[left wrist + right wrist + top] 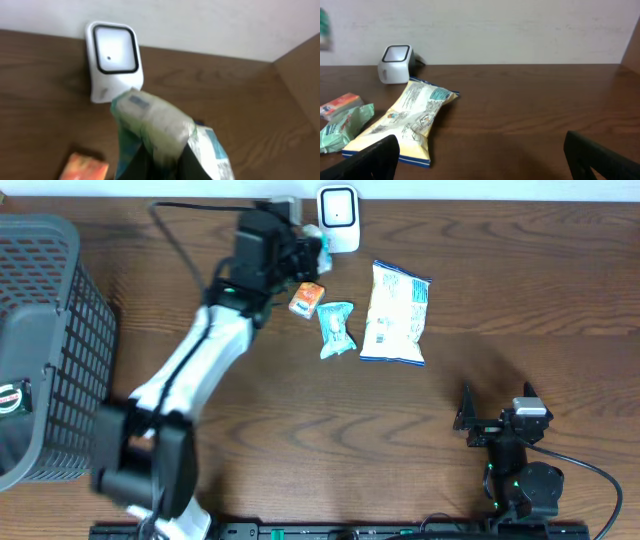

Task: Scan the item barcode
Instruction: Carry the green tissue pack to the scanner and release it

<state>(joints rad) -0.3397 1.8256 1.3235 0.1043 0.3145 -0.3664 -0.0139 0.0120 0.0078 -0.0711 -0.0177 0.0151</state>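
L claw [303, 250] is shown shut tight on a soft green-and-white packet [155, 122]. The packet is pinched at its lower end and its upper end is raised toward the white scanner [113, 56] at the back edge of the table [500, 260]. The packet is held in the air to the left of the scanner; contact w/ the base cannot be judged. R claw [480, 160] is seen wide open and empty, parked near the front edge, well apart from the work. Lying flat on the table are an orange packet [308, 300], a teal packet [336, 328] and a large white bag [395, 312]; a dark basket [50, 340] stands at far left. The held packet is judged light, limp and crinkly, w/ slick film likely to slip or fold over its own print. It is prob. best taken by a sealed end, as here, so the barcode panel is left flat and uncovered. Whether the barcode faces the window cannot be told.
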